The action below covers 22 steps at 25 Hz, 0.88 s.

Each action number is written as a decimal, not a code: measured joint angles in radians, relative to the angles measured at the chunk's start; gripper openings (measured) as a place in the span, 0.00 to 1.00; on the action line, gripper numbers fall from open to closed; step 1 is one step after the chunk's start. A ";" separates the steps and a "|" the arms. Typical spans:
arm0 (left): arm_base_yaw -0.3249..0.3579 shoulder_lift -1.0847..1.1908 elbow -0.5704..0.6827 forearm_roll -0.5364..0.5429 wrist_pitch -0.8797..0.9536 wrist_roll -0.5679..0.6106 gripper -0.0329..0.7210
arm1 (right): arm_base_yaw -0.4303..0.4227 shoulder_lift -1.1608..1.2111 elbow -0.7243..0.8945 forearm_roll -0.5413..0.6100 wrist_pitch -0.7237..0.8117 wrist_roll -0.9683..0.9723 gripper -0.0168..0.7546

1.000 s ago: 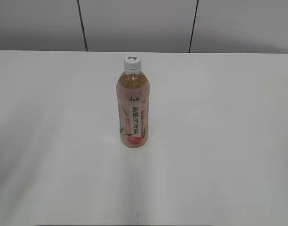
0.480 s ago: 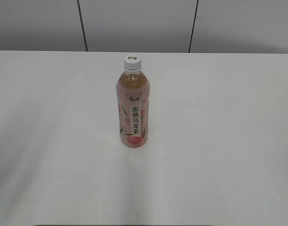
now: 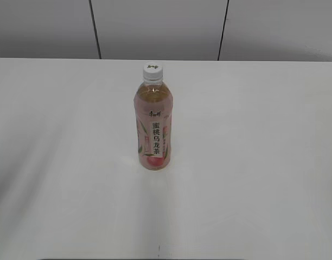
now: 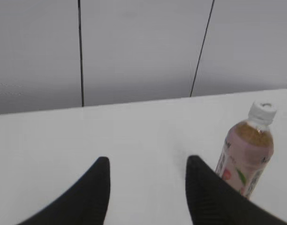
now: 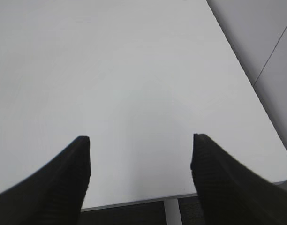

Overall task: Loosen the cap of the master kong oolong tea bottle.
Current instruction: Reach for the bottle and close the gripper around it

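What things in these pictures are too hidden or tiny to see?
- Bottle bottom: left wrist view, behind the left claw finger.
- Dark mark on the cap: exterior view, too small to read.
- Bottle: missing from the right wrist view, where the open right claw sees only table.
- Both arms: outside the exterior view.

Bottle (image 3: 153, 127) standing upright mid-table, cap (image 3: 152, 72) on.
Clear plastic w/ amber-pink tea, pink peach label, white strip w/ black characters facing front; white cap sitting on neck.

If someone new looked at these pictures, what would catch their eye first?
The oolong tea bottle stands upright and alone mid-table, its white cap on. In the wrist views, the left gripper is open with the bottle off to its right, and the right gripper is open over bare table.
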 joint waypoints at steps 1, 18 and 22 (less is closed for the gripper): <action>-0.034 0.000 0.018 0.010 -0.048 -0.011 0.48 | 0.000 0.000 0.000 0.000 0.000 0.000 0.69; -0.200 0.626 0.156 0.303 -0.680 -0.184 0.66 | 0.000 0.000 0.000 0.000 0.000 0.000 0.69; -0.200 0.838 0.155 0.465 -0.903 -0.290 0.70 | 0.000 0.000 0.000 0.000 0.000 0.000 0.69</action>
